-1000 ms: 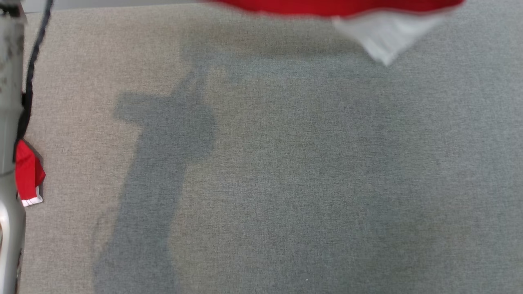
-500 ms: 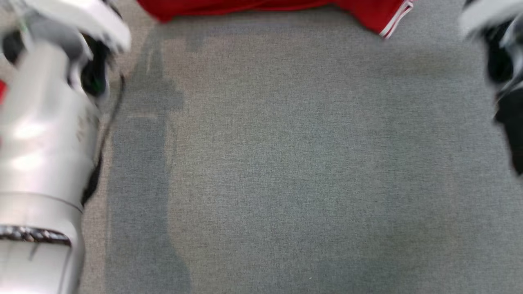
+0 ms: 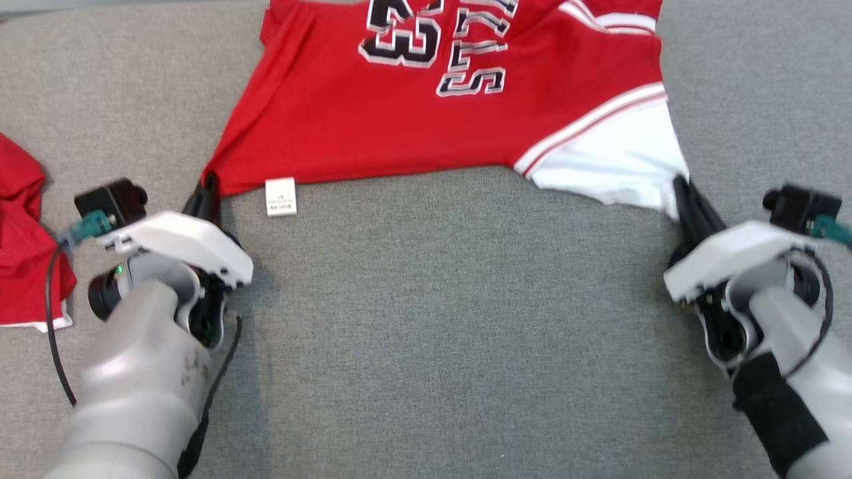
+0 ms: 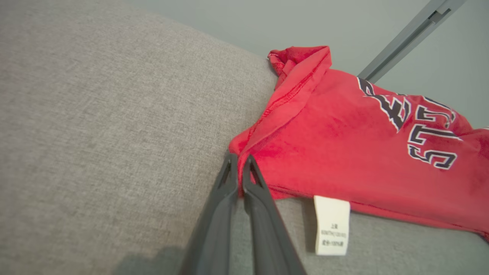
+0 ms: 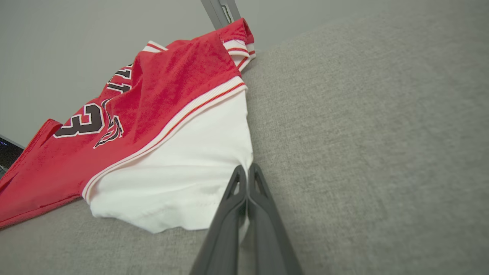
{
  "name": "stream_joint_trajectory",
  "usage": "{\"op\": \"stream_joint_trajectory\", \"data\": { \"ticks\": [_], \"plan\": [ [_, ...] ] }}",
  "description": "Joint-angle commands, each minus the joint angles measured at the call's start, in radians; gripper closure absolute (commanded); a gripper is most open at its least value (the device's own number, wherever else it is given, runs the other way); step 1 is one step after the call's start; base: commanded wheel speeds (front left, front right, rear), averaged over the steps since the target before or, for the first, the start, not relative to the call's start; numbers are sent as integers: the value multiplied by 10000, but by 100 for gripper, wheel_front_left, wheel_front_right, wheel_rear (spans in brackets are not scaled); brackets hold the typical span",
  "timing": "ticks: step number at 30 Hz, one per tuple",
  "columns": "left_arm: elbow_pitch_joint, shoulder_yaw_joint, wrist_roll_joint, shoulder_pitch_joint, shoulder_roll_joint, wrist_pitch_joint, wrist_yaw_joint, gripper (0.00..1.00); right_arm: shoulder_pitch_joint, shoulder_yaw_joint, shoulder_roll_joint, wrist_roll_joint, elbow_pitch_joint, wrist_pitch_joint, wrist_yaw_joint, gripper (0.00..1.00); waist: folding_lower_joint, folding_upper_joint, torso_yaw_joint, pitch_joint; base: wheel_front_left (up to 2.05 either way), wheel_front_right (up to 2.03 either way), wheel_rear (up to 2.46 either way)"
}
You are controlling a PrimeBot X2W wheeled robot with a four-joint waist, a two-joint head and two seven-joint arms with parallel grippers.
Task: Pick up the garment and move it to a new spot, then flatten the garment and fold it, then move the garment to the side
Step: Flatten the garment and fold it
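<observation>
Red basketball jersey (image 3: pixel 399 120), one, spread on grey fabric table (image 3: pixel 432 332). Left gripper (image 3: pixel 210 183): jaws clamped on red hem corner. Right gripper (image 3: pixel 679 183): jaws clamped on white corner. One white label (image 3: pixel 280 197). One other red garment (image 3: pixel 23 253) at table's left edge.

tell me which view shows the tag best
The left wrist view: the tag lies close and large at the jersey hem, its print lines visible. The head view has it small, print unreadable. The right wrist view looks at the jersey's white corner.
</observation>
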Motion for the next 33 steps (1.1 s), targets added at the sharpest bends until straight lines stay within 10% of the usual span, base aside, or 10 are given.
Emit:
{"op": "stream_joint_trajectory", "data": {
  "ticks": [1, 17, 33],
  "plan": [
    [-249, -53, -45, 426, 64, -115, -37, 100, 696, 5, -203, 189, -383, -76, 1, 100, 0, 0, -23, -330, 0, 0, 0],
    [-4761, 156, 434, 5332, 1508, -216, 420, 100, 7173, -1759, -340, -535, -6060, -38, 0, 100, 0, 0, -296, -1640, 0, 0, 0],
    [-12586, 399, 220, 11143, 2277, 2179, 3779, 100, 11252, -4513, 1018, -2804, -9963, 3022, 1, 100, 0, 0, -445, -2279, 0, 0, 0]
  ]
}}
